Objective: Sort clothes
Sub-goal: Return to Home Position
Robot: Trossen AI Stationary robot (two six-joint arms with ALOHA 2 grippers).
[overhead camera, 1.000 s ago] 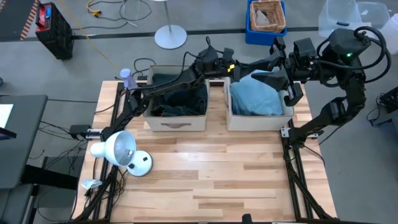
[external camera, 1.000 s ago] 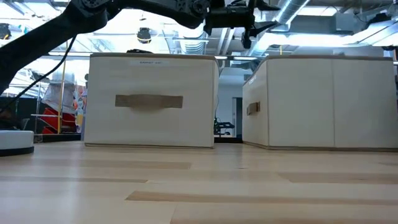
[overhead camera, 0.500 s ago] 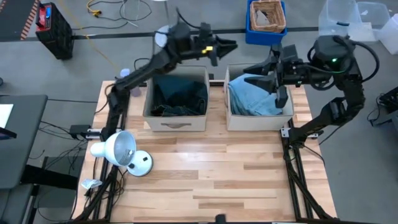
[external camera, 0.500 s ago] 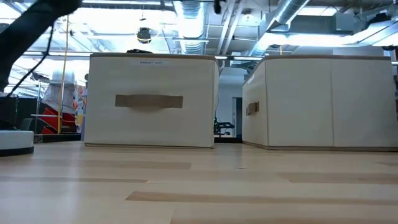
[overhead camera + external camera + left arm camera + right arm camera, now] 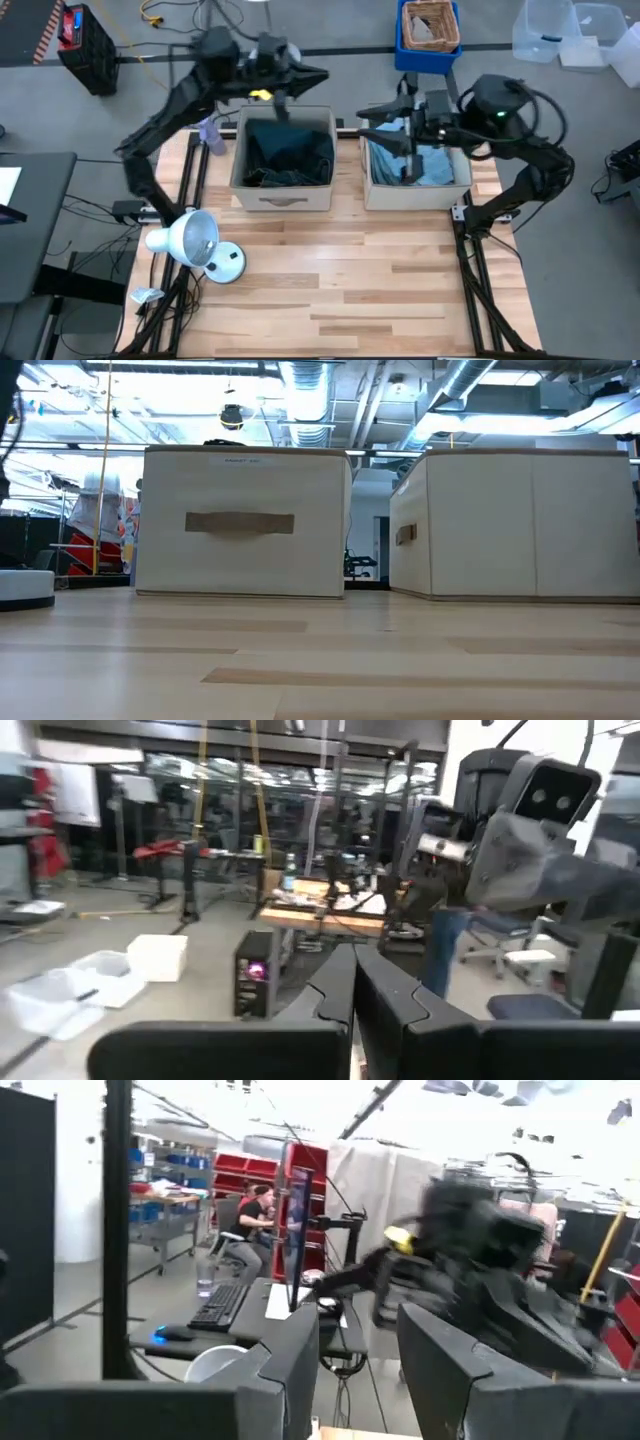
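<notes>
Dark garments (image 5: 290, 150) in left beige box (image 5: 283, 200), light blue jeans (image 5: 432, 168) in right beige box (image 5: 415, 195), frame centre: split by shade. Left pincer (image 5: 316, 75) narrow, fingers almost touching; right pincer (image 5: 374, 124) parted. Both empty, high over boxes; likely nothing left to carry.

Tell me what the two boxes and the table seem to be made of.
Left box and right box: probably beige woven fabric over stiff panels. The sides are matte and flat with crisp edges, and the left one has a cloth strap handle.
Table: light wood, likely butcher-block strips. The grain and plank joints show, with a faint sheen in the low view.
</notes>
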